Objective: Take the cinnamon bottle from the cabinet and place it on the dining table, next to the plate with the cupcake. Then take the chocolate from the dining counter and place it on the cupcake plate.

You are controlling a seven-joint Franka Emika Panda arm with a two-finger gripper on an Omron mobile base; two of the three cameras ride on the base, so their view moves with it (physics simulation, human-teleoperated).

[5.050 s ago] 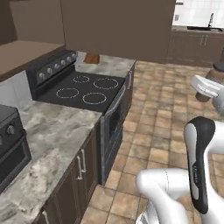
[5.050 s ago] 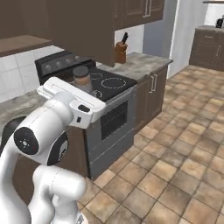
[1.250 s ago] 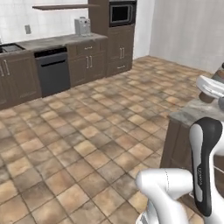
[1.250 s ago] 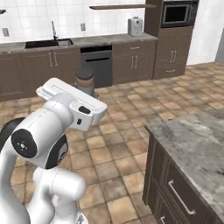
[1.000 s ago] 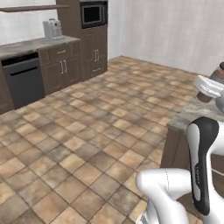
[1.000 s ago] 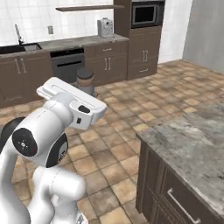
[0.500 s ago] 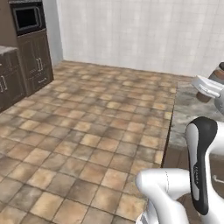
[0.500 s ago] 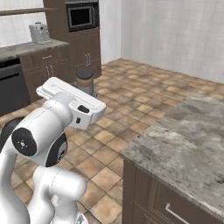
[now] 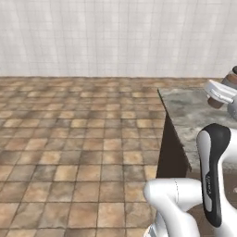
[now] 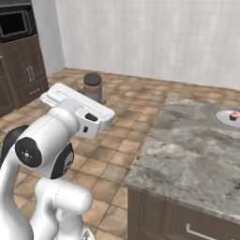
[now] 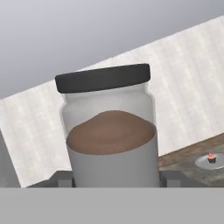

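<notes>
Carrying step: gripper [image 11: 114, 183] fingers closed on the clear, black-lidded cinnamon bottle [image 11: 109, 131]; next, reach across the grey marble dining table [image 10: 187, 154] to beside the round grey cupcake plate [image 10: 228, 117].

Granite dining table [image 10: 187, 150], cupcake plate [image 10: 229, 118] at far edge

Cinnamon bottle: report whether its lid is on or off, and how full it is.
Lid on: the cinnamon bottle wears a dark cap at its top. It is partly full; brown powder mounds to about shoulder height, with clear glass above it.
</notes>
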